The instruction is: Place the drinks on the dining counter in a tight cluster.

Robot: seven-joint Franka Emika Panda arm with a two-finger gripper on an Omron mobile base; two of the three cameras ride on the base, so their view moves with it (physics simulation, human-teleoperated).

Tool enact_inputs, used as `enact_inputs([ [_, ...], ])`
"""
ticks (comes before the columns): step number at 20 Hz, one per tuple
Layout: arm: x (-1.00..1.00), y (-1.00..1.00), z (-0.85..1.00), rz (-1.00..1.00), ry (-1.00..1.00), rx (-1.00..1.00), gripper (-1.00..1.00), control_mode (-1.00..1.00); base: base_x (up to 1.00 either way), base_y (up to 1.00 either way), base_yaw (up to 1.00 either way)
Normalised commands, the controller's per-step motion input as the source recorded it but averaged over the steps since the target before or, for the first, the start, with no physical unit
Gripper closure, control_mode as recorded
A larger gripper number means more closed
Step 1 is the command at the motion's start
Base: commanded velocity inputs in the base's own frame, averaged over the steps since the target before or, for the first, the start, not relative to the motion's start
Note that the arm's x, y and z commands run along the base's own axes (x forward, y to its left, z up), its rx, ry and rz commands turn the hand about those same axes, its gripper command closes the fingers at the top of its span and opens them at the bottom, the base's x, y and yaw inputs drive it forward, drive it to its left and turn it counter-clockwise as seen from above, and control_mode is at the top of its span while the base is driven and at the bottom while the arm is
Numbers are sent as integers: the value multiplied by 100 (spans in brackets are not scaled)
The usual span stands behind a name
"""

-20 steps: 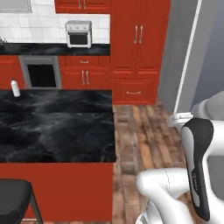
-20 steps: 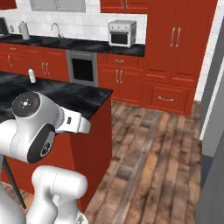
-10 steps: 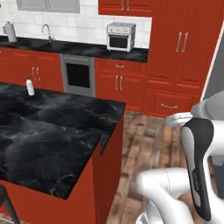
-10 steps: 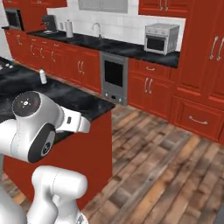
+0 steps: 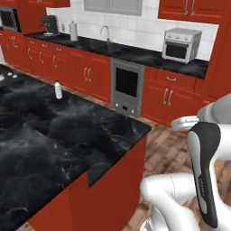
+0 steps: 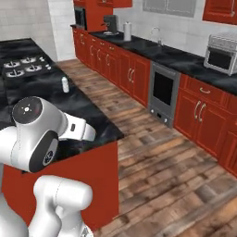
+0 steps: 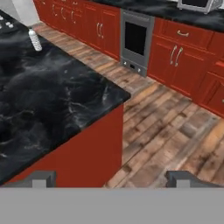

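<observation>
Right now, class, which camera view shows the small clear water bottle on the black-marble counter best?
The left base view: the small clear water bottle stands upright, whole, against red cabinets. The right base view shows it smaller, near the stove burners. The hand view shows it tilted near the top left edge.

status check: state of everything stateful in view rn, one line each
water bottle: upright on the black marble counter, cap on, nothing touching it
gripper: open, empty, out over the floor, short of the counter's corner
built-in oven: door shut
toaster oven: door shut, on the back worktop
base cabinets: doors shut
faucet: no water visible
</observation>
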Motion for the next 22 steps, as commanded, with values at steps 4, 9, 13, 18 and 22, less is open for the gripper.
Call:
enact_inputs([
  [4,0,0,0,0,0,0,-100,100,67,-100,50],
  [9,0,0,0,0,0,0,-100,100,59,-100,46],
  [13,0,0,0,0,0,0,-100,100,51,-87,59],
  [18,0,0,0,0,0,0,-100,100,52,-46,80],
  [22,0,0,0,0,0,0,-100,100,51,-36,88],
])
